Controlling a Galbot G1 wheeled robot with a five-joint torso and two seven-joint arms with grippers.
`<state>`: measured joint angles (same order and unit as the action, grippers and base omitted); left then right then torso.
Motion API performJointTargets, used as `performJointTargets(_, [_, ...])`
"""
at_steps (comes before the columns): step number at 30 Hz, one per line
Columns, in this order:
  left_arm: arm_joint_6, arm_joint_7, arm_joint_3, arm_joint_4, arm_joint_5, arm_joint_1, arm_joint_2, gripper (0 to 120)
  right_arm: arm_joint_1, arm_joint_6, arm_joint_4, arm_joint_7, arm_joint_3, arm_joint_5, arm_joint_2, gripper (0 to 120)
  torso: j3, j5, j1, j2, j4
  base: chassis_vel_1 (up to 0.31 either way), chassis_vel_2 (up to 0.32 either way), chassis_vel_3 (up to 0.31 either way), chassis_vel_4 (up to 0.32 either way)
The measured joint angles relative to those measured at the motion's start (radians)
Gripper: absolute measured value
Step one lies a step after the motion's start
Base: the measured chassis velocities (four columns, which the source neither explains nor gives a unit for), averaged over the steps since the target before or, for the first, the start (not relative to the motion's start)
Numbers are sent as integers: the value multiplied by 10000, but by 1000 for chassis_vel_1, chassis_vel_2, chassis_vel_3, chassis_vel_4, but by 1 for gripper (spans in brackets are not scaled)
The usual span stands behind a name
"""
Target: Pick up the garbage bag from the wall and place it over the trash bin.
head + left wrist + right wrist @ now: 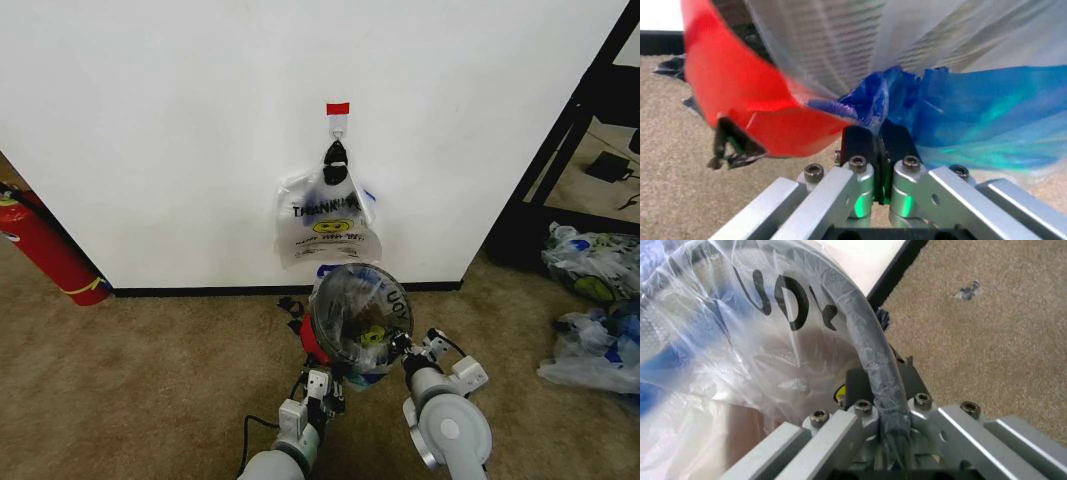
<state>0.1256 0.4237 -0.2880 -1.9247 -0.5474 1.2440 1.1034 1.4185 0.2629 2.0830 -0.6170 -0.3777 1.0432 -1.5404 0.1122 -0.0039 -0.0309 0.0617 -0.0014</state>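
The garbage bag (352, 305), see-through with blue strokes, black lettering and a yellow smiley, is stretched over the mouth of the black mesh trash bin (318, 345). The bin leans with its mouth toward me, its red base (740, 95) at the low left. My left gripper (322, 378) (877, 132) is shut on a bunched blue fold of the bag beside that base. My right gripper (405, 352) (883, 377) is shut on the bag-covered bin rim (867, 335). Behind it rises the white wall (180, 120).
A like bag (328, 222) with "THANK YOU" hangs from the red-taped hook (338, 110) just behind the bin. A red fire extinguisher (45, 250) leans at far left. A black shelf frame (565, 140) and loose plastic bag bundles (595, 262) are at right. Carpet lies open at left.
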Motion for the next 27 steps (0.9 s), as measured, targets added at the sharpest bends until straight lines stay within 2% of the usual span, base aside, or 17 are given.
performJointTargets(1, [0,0,0,0,0,0,0,0,0,0,0,0,0,0,0,0,0,0,0,0,0,0,0,0,0])
performJointTargets(5, [196,70,-89,-239,187,87,-144,18,-41,-9,-89,15,7,-25,-37,0,0,0,0,0,0,0,0,0,0])
performJointTargets(8, [251,87,-92,-273,239,108,-176,19,-55,-19,-110,17,4,-27,-38,0,0,0,0,0,0,0,0,0,0])
performJointTargets(12, [419,202,-69,-502,639,349,-453,46,-162,-135,-280,52,-57,-35,-17,0,0,-1,0,0,0,0,0,0,0])
performJointTargets(16, [440,221,88,-702,927,648,-599,56,-329,-204,-505,91,-157,-33,12,0,0,0,0,0,1,0,0,0,0])
performJointTargets(19, [214,240,337,-763,1303,791,-549,70,-437,-275,-737,205,-204,-35,35,0,0,0,0,0,0,0,0,0,0])
performJointTargets(22, [174,299,506,-884,1288,808,-558,79,-448,-293,-831,256,-195,-57,56,0,0,-1,0,0,-1,0,0,0,0])
performJointTargets(26, [-18,338,999,-1330,1323,1164,-894,96,-566,-299,-1036,285,-194,-114,133,0,0,0,0,0,0,0,0,0,0])
performJointTargets(27, [-77,346,1111,-1382,1334,1242,-932,97,-579,-271,-1047,274,-194,-122,151,0,0,0,0,0,0,0,0,0,0])
